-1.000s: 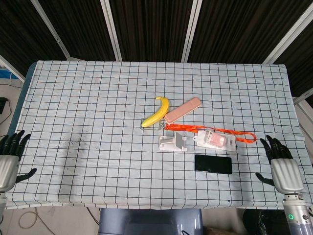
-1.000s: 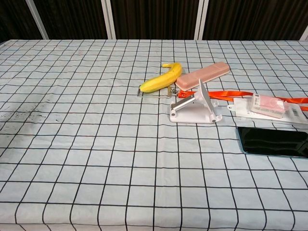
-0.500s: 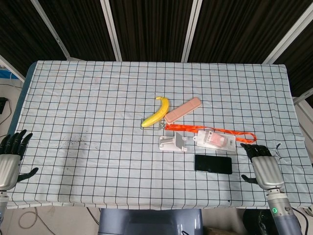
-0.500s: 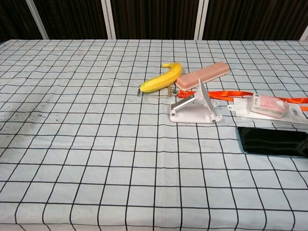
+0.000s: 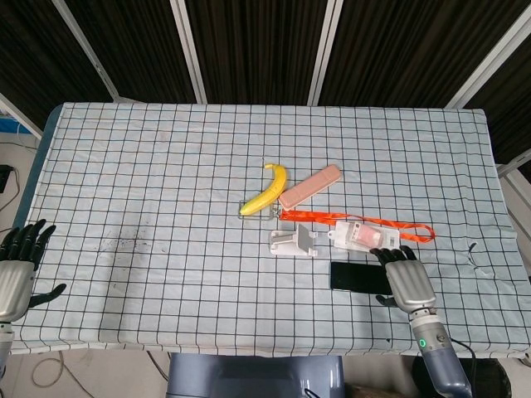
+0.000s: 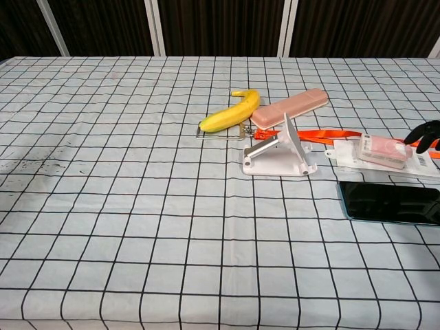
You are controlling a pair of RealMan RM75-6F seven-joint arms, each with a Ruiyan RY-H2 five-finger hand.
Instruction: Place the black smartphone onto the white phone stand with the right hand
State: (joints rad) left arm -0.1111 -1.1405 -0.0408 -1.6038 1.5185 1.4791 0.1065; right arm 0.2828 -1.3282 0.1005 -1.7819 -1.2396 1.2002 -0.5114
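Your right hand hovers over the right end of the black smartphone, fingers spread and holding nothing. The smartphone lies flat on the checked table, just in front of the white phone stand and a little to its right. Your left hand sits at the table's left edge, fingers apart, holding nothing.

Table covered by a matt checked cloth, lightly creased. Black smartphone faced in glossy glass. White phone stand formed of smooth matt plastic. Pink case finished in smooth plastic. Orange lanyard made of woven fabric.
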